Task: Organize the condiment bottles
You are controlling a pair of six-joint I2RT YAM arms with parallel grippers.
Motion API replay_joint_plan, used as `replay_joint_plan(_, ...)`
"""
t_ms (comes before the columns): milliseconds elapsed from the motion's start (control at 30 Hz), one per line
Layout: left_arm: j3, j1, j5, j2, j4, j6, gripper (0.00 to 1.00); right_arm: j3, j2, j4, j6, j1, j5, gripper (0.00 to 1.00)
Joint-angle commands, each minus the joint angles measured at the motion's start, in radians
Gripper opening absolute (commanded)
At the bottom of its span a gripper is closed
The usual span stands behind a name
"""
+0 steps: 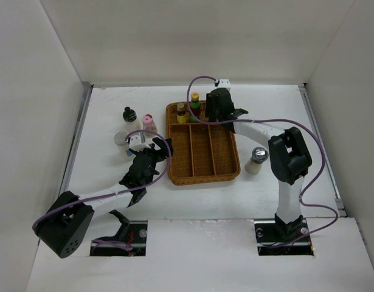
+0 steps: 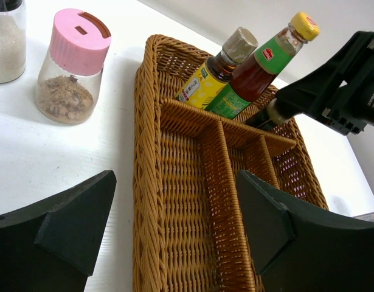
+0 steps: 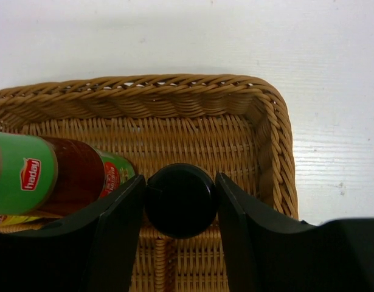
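Right gripper (image 3: 179, 184) opens around cap of black-capped bottle (image 3: 179, 213), frame centre, upright in tray (image 3: 269, 140) top compartment beside two bottles (image 2: 253, 73) (probably grouping tall ones). Left gripper (image 2: 174, 182) spread, empty, beside tray; pink jar (image 2: 73, 67) upper left, likely next.

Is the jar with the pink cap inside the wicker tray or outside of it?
Outside. The pink-capped jar stands upright on the white table, left of the tray and apart from it.

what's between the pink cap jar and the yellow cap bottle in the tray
The rim of the wicker tray, then a tan-capped bottle leaning beside the yellow-capped one; the left wrist view shows it best.
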Motion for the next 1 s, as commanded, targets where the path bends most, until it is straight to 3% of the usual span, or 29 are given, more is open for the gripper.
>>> replay_joint_plan(0, 0.017, -0.005, 0.013, -0.016, 0.052, -0.012, 0.8, -0.009, -0.015, 0.018, 0.02, 0.006, -0.016, 0.58)
replay_joint_plan(333, 0.016, -0.007, 0.013, -0.017, 0.052, -0.012, 0.8, -0.04, -0.057, 0.034, 0.037, 0.006, -0.021, 0.62)
replay_joint_plan(667, 0.016, -0.003, 0.013, -0.024, 0.05, -0.012, 0.8, -0.118, -0.277, 0.061, 0.021, 0.012, 0.025, 0.86)
replay_joint_plan(800, 0.014, 0.003, 0.013, -0.027, 0.05, -0.012, 0.8, -0.282, -0.473, 0.093, 0.038, 0.012, 0.108, 0.87)
replay_joint_plan(967, 0.016, -0.002, 0.013, -0.033, 0.044, -0.013, 0.8, -0.61, -0.801, 0.065, 0.098, 0.042, 0.368, 0.91)
